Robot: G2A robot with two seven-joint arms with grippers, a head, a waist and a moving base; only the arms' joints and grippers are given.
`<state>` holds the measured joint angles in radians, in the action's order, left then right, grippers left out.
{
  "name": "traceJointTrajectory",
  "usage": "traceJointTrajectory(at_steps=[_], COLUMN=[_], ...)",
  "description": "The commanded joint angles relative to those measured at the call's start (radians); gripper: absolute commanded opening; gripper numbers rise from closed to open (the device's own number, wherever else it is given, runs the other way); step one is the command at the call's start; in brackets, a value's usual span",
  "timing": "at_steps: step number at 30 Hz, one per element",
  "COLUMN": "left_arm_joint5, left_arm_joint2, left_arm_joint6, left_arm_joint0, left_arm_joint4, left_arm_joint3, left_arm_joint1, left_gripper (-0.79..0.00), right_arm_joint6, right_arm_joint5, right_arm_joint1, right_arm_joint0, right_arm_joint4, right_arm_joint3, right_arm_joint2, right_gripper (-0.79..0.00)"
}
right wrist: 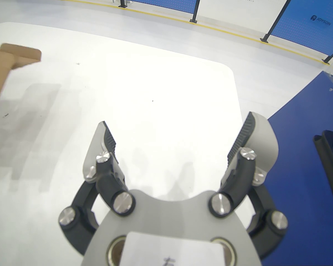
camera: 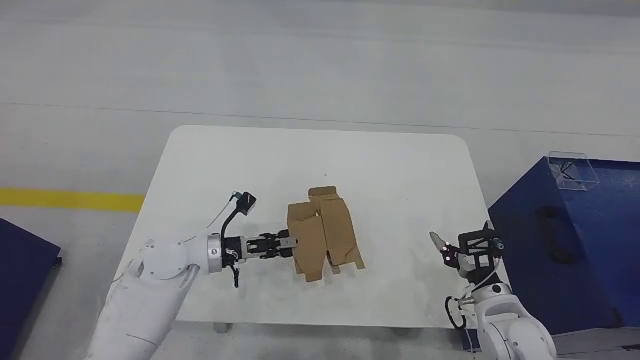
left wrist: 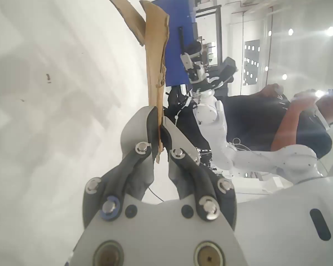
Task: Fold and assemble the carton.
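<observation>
Carton (camera: 323, 233), brown cardboard, partly folded, is seen near middle of white table (camera: 400, 160). One flap edge is clamped between closed jaws of left gripper (left wrist: 158, 128); rest of carton is extended beyond fingertips, away from wrist. Right gripper (right wrist: 177, 120) is held above table near its edge, jaws spread wide, nothing between them. Carton is set well apart from these jaws, off to one side. Blue box (right wrist: 302, 139) is seen just beside right gripper.

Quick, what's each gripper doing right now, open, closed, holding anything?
Left gripper: closed on an edge of the carton.
Right gripper: open, holding nothing, above the table.
</observation>
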<state>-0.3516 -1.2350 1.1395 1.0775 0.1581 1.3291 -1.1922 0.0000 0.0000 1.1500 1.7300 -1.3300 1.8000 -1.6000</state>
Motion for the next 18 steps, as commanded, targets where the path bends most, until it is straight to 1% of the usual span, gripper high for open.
traceJointTrajectory(at_steps=[1,4,7,8,18], left_arm_joint5=[0.019,0.030,0.040,0.053,0.053], left_arm_joint2=[-0.043,-0.092,-0.119,-0.130,-0.130], left_arm_joint6=[0.015,0.070,0.096,0.078,0.078], left_arm_joint0=[0.050,0.098,0.134,0.141,0.141], left_arm_joint4=[0.006,0.049,0.066,0.051,0.051], left_arm_joint3=[0.099,0.193,0.252,0.258,0.258], left_arm_joint1=[0.013,0.028,0.038,0.041,0.041], left_gripper=[-0.785,-0.785,-0.785,-0.785,-0.785], right_arm_joint6=[0.000,0.000,0.000,0.000,0.000], right_arm_joint5=[0.000,0.000,0.000,0.000,0.000], right_arm_joint1=[0.000,0.000,0.000,0.000,0.000], right_arm_joint0=[0.000,0.000,0.000,0.000,0.000], right_arm_joint4=[0.000,0.000,0.000,0.000,0.000], right_arm_joint3=[0.000,0.000,0.000,0.000,0.000], right_arm_joint2=[0.000,0.000,0.000,0.000,0.000], right_gripper=[0.000,0.000,0.000,0.000,0.000])
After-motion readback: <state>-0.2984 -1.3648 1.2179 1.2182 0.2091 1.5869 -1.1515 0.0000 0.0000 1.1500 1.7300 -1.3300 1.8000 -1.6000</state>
